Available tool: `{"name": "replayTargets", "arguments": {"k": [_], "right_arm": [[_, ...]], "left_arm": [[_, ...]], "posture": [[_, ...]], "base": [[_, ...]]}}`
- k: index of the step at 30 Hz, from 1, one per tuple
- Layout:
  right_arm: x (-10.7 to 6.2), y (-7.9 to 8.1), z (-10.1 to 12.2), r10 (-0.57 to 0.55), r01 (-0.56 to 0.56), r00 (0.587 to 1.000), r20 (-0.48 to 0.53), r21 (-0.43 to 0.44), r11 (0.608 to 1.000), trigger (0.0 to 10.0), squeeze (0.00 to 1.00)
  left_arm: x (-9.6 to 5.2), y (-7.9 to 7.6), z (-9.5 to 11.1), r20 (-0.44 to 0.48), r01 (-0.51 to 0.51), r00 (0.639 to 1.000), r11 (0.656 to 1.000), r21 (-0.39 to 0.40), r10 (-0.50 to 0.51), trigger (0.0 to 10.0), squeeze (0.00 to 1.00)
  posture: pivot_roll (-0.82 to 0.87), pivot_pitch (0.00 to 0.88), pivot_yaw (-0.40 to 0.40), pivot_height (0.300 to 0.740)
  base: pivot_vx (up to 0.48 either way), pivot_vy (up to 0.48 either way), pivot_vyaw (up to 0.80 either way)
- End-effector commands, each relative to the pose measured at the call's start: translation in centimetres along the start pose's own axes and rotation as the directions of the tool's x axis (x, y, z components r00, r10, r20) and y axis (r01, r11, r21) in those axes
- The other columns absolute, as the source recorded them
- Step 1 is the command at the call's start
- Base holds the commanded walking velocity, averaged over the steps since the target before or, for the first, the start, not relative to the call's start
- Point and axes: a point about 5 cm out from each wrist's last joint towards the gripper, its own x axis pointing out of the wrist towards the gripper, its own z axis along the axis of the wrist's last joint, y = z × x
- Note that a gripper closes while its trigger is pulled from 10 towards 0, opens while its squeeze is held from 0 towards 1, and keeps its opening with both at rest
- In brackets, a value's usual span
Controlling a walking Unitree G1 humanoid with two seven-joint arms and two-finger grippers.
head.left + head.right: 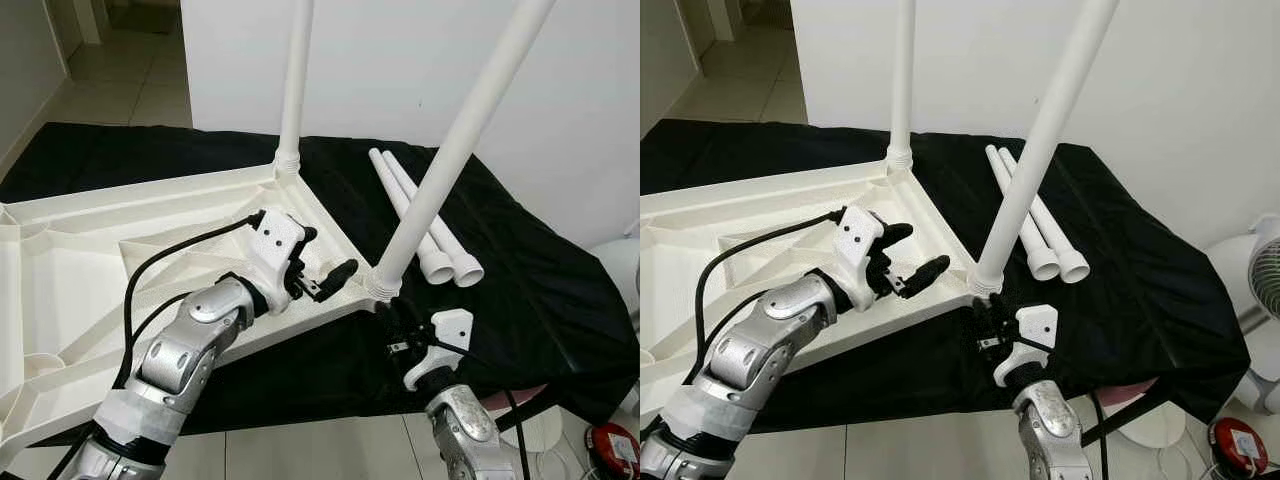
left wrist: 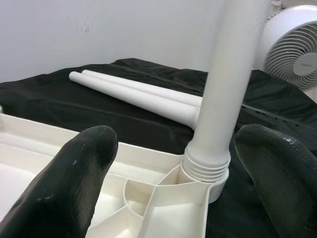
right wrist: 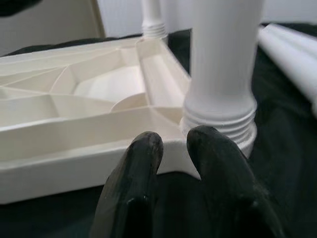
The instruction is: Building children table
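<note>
On the black cloth (image 1: 520, 270) covering the table lay a white tabletop (image 1: 120, 260), upside down, ribbed underside up, its long axis running from the table's left side toward its middle.

- Far leg (image 1: 294, 80): screwed into the tabletop's far corner, standing upright, long axis vertical.
- Near leg (image 1: 455, 150): seated in the threaded socket (image 1: 383, 287) at the tabletop's near right corner, long axis rising and leaning to the right, away from the tabletop.
- Two loose legs (image 1: 420, 215): side by side and touching on the cloth, right of the tabletop, long axes running from the table's far edge toward its near edge, wide open ends nearest.
- Left tool (image 1: 325, 278): over the tabletop's near right rim, fingers (image 2: 79, 173) spread apart and closed on nothing, pointing at the base of the near leg, which stood between the fingertips and beyond them in the left wrist view.
- Right tool (image 1: 398, 325): just below the near right corner, on the near side of the socket, fingers (image 3: 143, 163) drawn together with only a thin gap, tips just beside the socket's threaded collar; whether they touched it could not be told.
- White fan (image 1: 1265, 275): on the floor beyond the table's right edge.
</note>
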Motion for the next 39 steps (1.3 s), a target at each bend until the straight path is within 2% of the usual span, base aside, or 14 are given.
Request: {"name": "replayTargets", "arguments": {"k": [1,6,7,11,13,14,18,23,25,28,34,37,39], "right_arm": [[0.2,-0.2,0.4,0.039,-0.039,0.999,-0.004,0.031,0.999,10.0,0.0],[0.9,-1.6,1.1,0.107,-0.105,0.994,-0.027,0.069,0.992,10.0,0.0],[0.9,-1.6,1.1,0.107,-0.105,0.994,-0.027,0.069,0.992,10.0,0.0],[1.8,-3.3,1.9,0.155,-0.152,0.987,-0.035,0.077,0.985,10.0,0.0],[1.8,-3.3,1.9,0.155,-0.152,0.987,-0.035,0.077,0.985,10.0,0.0],[2.1,-3.6,2.2,0.17,-0.167,0.985,-0.039,0.08,0.983,10.0,0.0],[3.1,-5.6,3.4,0.204,-0.202,0.977,-0.058,0.034,0.979,10.0,0.0],[3.7,-6.4,3.5,0.204,-0.205,0.976,-0.073,0.001,0.979,10.0,0.0],[4.5,-6.7,3.6,0.182,-0.184,0.982,-0.06,-0.029,0.983,10.0,0.0],[5.2,-6.4,3.9,0.185,-0.187,0.982,-0.042,-0.037,0.982,10.0,0.0],[5.3,-5.1,3.6,0.213,-0.213,0.977,-0.021,-0.019,0.977,10.0,0.0],[5.1,-3.0,3.5,0.253,-0.254,0.967,0.02,0.029,0.967,10.0,0.0],[5.0,-2.5,3.5,0.259,-0.26,0.965,0.031,0.038,0.965,10.0,0.0]], "left_arm": [[0.1,0.1,0.3,0.0,-0.038,0.999,0.999,0.005,0.038,10.0,0.0],[-0.5,1.1,0.3,-0.033,-0.128,0.991,0.991,0.042,0.13,10.0,0.0],[-0.5,1.1,0.3,-0.033,-0.128,0.991,0.991,0.042,0.13,10.0,0.0],[-0.7,1.0,0.5,-0.06,-0.111,0.992,0.993,0.031,0.113,10.0,0.0],[-0.7,1.0,0.5,-0.06,-0.111,0.992,0.993,0.031,0.113,10.0,0.0],[-0.6,1.0,0.5,-0.068,-0.109,0.991,0.993,0.052,0.113,10.0,0.0],[-0.8,0.9,0.7,-0.085,-0.116,0.989,0.991,0.068,0.121,10.0,0.0],[-0.7,1.0,0.2,-0.106,-0.132,0.984,0.988,0.081,0.14,10.0,0.0],[-0.5,0.7,-0.2,-0.119,-0.145,0.981,0.988,0.05,0.15,10.0,0.0],[-0.5,0.7,-0.6,-0.144,-0.158,0.976,0.987,0.036,0.162,10.0,0.0],[-0.6,1.2,-1.1,-0.179,-0.195,0.964,0.981,0.02,0.195,10.0,0.0],[-0.8,1.6,-1.9,-0.23,-0.207,0.95,0.978,0.033,0.209,10.0,0.0],[-0.8,1.7,-2.1,-0.245,-0.21,0.946,0.977,0.037,0.213,10.0,0.0]], "posture": [[0.0,0.0,-0.131,0.74],[0.01,0.0,-0.132,0.74],[0.01,0.0,-0.132,0.74],[0.01,0.0,-0.135,0.74],[0.01,0.0,-0.135,0.74],[0.01,0.0,-0.138,0.74],[0.0,0.0,-0.143,0.74],[0.0,0.0,-0.136,0.74],[0.0,0.0,-0.133,0.74],[0.01,0.0,-0.133,0.74],[0.02,0.0,-0.135,0.74],[0.02,0.0,-0.134,0.74],[0.02,0.0,-0.134,0.74]], "base": [[0.0,0.0,0.0],[0.0,0.0,0.0],[0.0,0.0,0.0],[0.0,0.0,0.0],[0.0,0.0,0.0],[0.0,0.0,0.0],[0.0,0.0,0.0],[0.0,0.0,0.0],[0.0,0.0,0.0],[0.0,0.0,0.0],[0.0,0.0,0.0],[0.0,0.0,0.0],[0.0,0.0,0.0]]}}
